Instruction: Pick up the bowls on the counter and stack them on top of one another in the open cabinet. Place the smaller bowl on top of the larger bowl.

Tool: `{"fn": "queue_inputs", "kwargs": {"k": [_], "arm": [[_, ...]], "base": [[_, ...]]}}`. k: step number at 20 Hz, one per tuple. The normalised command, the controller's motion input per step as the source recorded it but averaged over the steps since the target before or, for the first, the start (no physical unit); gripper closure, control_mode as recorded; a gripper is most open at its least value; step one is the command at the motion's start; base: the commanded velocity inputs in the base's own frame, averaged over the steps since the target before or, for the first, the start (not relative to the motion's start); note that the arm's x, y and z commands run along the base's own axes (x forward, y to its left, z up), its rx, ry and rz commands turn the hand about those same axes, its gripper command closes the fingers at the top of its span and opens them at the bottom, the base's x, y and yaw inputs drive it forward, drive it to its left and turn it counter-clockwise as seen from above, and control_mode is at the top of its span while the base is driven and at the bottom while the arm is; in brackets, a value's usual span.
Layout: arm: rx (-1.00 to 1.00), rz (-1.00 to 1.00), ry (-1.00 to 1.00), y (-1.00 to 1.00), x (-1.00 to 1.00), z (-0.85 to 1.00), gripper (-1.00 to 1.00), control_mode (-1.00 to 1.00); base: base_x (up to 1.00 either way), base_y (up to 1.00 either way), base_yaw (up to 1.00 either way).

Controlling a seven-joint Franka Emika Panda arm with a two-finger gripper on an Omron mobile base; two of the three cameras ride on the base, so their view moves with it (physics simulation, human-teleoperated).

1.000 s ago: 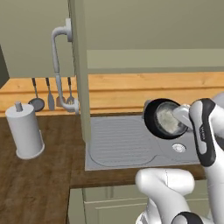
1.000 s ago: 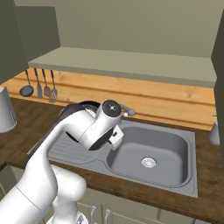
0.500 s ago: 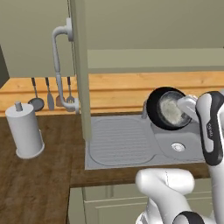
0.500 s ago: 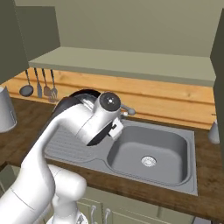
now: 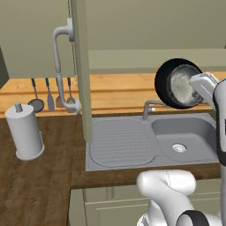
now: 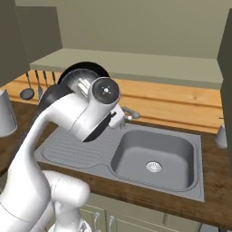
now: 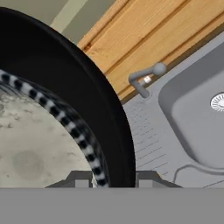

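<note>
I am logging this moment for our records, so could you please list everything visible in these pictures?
Round bowls: two, a smaller pale speckled one inside a larger black one, held tilted on edge in the air above the sink.
Grey steel sink: one, set in the counter, with a ribbed drainboard.
Grey tap: one, behind the sink.
Dark brown wood-grain counter: one.
Olive-grey open cabinet: one, above, shelf bare where visible.
Cabinet door with curved grey bar handle: one, left.
White paper towel roll: one, on the counter.
Dark hanging utensils: several, on the wooden wall.
White arm's gripper: one, shut on the black bowl's rim.
</note>
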Motion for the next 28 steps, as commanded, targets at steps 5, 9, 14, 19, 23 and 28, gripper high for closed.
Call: {"fn": "queue_inputs", "kwargs": {"k": [5, 9, 14, 19, 23, 28], "arm": [[0.06, -0.1, -0.01, -0.2, 0.41, 0.84, 1.0, -1.0], [0.01, -0.1, 0.1, -0.19, 1.0, 0.28, 1.0, -1.0], [0.06, -0.08, 0.09, -0.18, 0.97, 0.31, 1.0, -1.0], [0.14, -0.1, 0.0, -0.09, 0.84, 0.38, 1.0, -1.0], [0.01, -0.13, 0.07, 0.0, 0.94, 0.0, 1.0, -1.0], [0.0, -0.12, 0.09, 0.0, 0.64, -0.08, 1.0, -1.0]], "base": [[0.0, 0.0, 0.0], [0.0, 0.0, 0.0], [0.0, 0.0, 0.0], [0.0, 0.0, 0.0], [0.0, 0.0, 0.0], [0.0, 0.0, 0.0]]}}
